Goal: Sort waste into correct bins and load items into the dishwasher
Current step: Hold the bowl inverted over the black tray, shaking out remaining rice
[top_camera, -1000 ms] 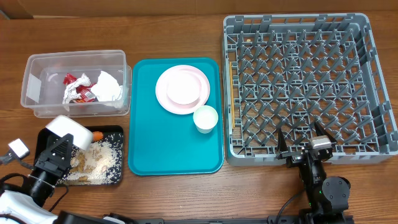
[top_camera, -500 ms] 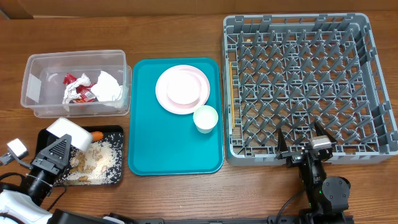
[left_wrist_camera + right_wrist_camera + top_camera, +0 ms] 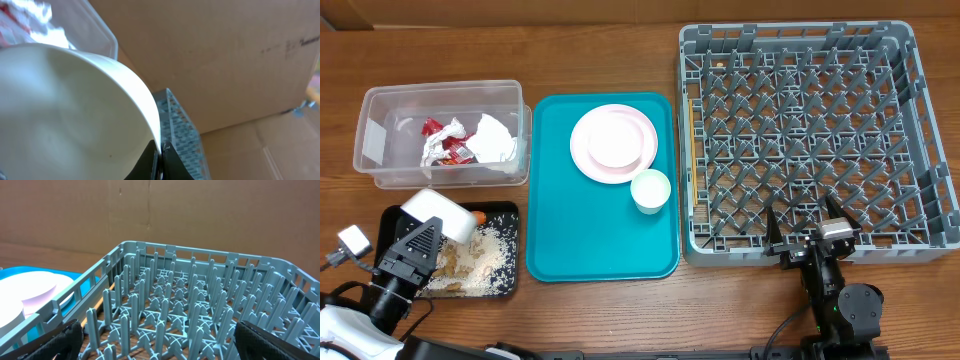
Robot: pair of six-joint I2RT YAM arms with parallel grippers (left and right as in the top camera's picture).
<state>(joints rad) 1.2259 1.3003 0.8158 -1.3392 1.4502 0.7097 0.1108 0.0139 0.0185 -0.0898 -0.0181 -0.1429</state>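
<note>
the left arm comes up from the near-left corner of the table, wrist angled away and to the right. the left gripper [image 3: 432,230] [image 3: 159,151] has its jaws pressed onto the rim of a white bowl [image 3: 440,211] [image 3: 65,110], which sits tipped just beyond the fingertips. under the jaws lies the black tray [image 3: 505,211] with pale crumbs [image 3: 480,262]; one carrot [image 3: 477,217] lies just right of the bowl. past the jaws stands the clear tub [image 3: 375,140], holding one red wrapper [image 3: 442,140] and white napkins [image 3: 495,140].

the right arm sits low at the near edge of the dish rack [image 3: 920,130] [image 3: 200,315]. the right gripper [image 3: 805,232] [image 3: 165,340] has its jaws spread wide with nothing between them, and the pegs stand straight ahead.

the held bowl covers the middle of the black tray's far edge and fills most of the left wrist view, where only the fingertips show. the napkins cannot be counted. the right fingers are cut off at the frame's lower corners.

left of the right jaws, the teal tray [image 3: 590,235] carries one plate [image 3: 586,150] [image 3: 30,297], a second bowl [image 3: 615,146] on it, and one cup [image 3: 650,190] – four white dishes in all.
</note>
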